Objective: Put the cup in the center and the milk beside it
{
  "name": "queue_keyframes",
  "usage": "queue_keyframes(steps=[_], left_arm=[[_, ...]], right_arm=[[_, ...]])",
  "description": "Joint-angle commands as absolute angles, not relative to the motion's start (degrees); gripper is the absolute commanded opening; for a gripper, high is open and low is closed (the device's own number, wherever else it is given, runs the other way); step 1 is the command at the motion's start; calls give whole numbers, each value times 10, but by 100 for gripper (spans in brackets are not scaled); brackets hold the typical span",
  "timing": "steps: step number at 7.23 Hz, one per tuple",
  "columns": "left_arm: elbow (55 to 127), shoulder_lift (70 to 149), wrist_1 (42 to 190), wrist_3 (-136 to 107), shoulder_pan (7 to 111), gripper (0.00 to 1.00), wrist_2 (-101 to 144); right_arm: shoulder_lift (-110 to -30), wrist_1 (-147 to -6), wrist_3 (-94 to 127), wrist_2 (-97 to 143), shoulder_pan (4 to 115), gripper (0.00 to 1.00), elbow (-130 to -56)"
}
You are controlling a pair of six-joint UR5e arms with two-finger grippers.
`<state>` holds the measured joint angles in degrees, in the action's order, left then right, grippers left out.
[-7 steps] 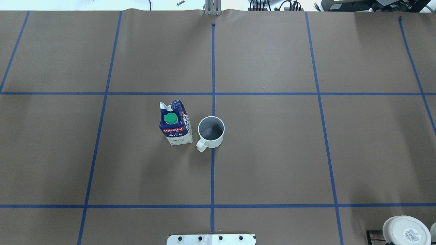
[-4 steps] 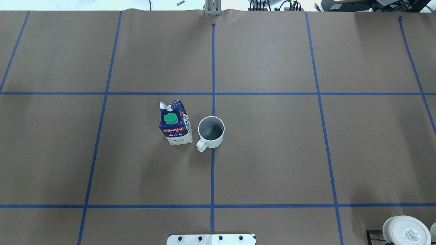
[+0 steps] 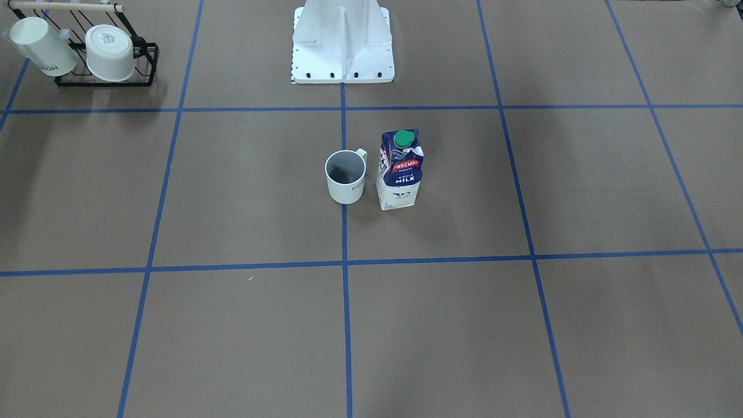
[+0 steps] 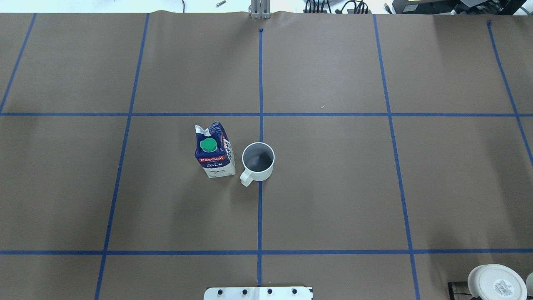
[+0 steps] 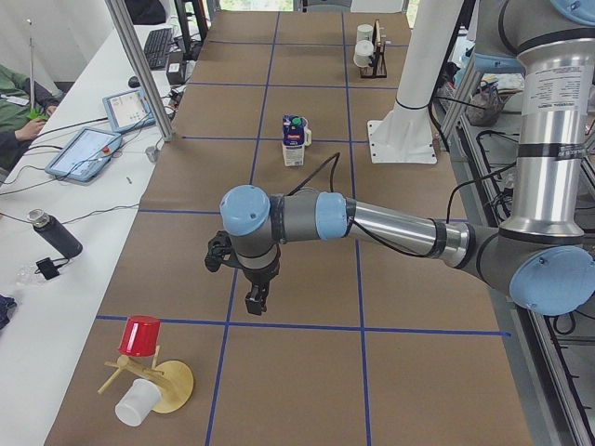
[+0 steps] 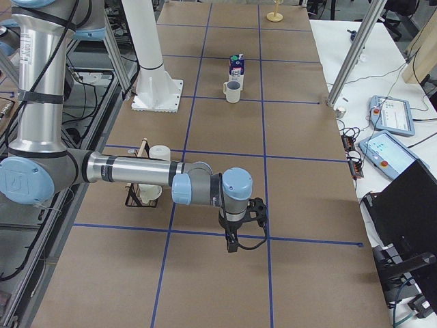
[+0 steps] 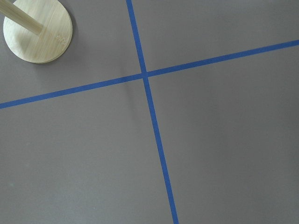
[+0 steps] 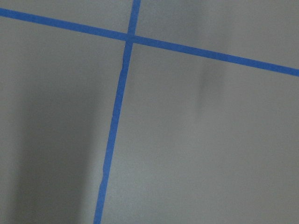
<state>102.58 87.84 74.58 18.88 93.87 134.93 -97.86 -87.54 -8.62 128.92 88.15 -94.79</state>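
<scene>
The cup (image 4: 258, 162), a small white mug with a dark grey inside, stands upright on the centre blue tape line; it also shows in the front view (image 3: 346, 177). The milk (image 4: 213, 152), a white and dark blue carton with a green cap, stands upright close beside the cup on my left side (image 3: 399, 171). Both arms are far from them, over the table's ends. The left gripper (image 5: 253, 302) and the right gripper (image 6: 231, 244) point down at bare paper. I cannot tell whether either is open or shut. The right wrist view shows only paper and tape.
A black rack (image 3: 98, 52) with two white cups sits at my near right corner. A wooden stand (image 5: 149, 372) with a red cup and a white cup is at the left end; its base shows in the left wrist view (image 7: 37, 30). The robot base (image 3: 342, 46) is at the near edge.
</scene>
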Motion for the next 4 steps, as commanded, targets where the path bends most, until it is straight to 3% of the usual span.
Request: queue_keyframes(steps=[1, 4], left_arm=[[982, 815, 905, 183, 939, 99, 1348], [979, 816, 909, 183, 939, 99, 1346]], right_arm=[[-979, -875, -86, 1289, 882, 100, -947], [-979, -875, -85, 1289, 882, 100, -947]])
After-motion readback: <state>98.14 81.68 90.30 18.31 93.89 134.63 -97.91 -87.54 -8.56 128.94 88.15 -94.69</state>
